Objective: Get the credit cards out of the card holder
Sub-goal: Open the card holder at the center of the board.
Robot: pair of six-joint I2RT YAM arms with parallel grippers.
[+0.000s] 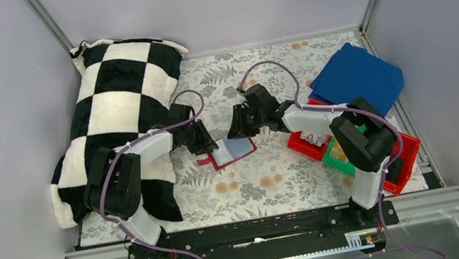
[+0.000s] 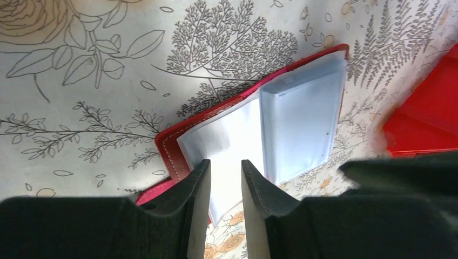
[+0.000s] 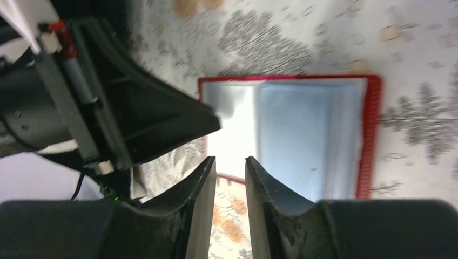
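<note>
The card holder (image 1: 234,150) lies open on the floral table, its red border (image 2: 170,148) framing clear sleeves. A pale blue stack of sleeves lies on the right-hand side and also shows in the right wrist view (image 3: 302,140); the left-hand sleeve is washed out by glare. No cards show. My left gripper (image 1: 204,141) hovers at the holder's left edge, its jaws (image 2: 225,164) a narrow gap apart and empty. My right gripper (image 1: 240,127) is just over the holder's far right corner, narrowly open and empty (image 3: 230,160). The holder's border shows there too (image 3: 370,135).
A black-and-white checked cushion (image 1: 117,113) fills the left side. A folded blue cloth (image 1: 357,78) lies at the back right. Red bins (image 1: 395,157) and a green one (image 1: 342,156) stand on the right, one red wall close by (image 2: 426,118).
</note>
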